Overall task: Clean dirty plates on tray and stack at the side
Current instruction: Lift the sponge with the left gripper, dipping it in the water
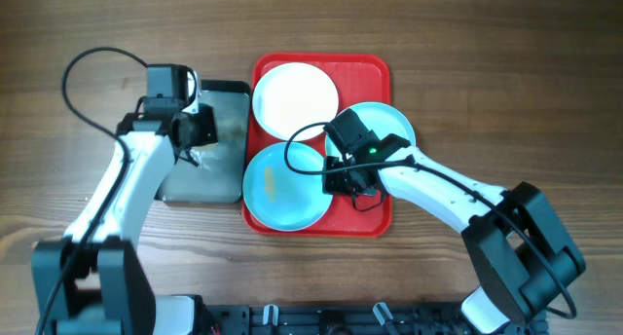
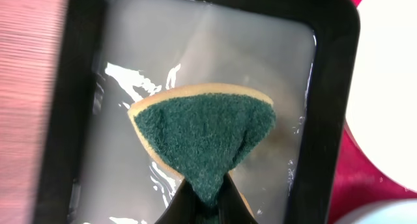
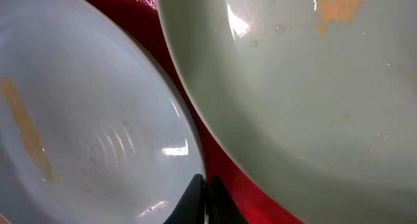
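Observation:
On the red tray [image 1: 375, 72] lie a white plate [image 1: 295, 99], an aqua plate [image 1: 389, 121] at the right, and a second aqua plate [image 1: 282, 189] at the front left that overhangs the tray's rim. My right gripper [image 1: 343, 174] is shut on that front plate's right rim. In the right wrist view the fingers [image 3: 205, 198] pinch the rim of this plate [image 3: 85, 133], which has an orange streak. The other aqua plate [image 3: 306, 87] beside it has an orange smear. My left gripper [image 2: 212, 198] is shut on a green-and-yellow sponge [image 2: 202, 133] over the dark grey tray.
The dark grey tray [image 1: 209, 169] sits just left of the red tray and holds shallow water [image 2: 215, 48]. Its black rim [image 2: 329, 107] lies close to the white plate. Bare wooden table [image 1: 506, 72] surrounds both trays.

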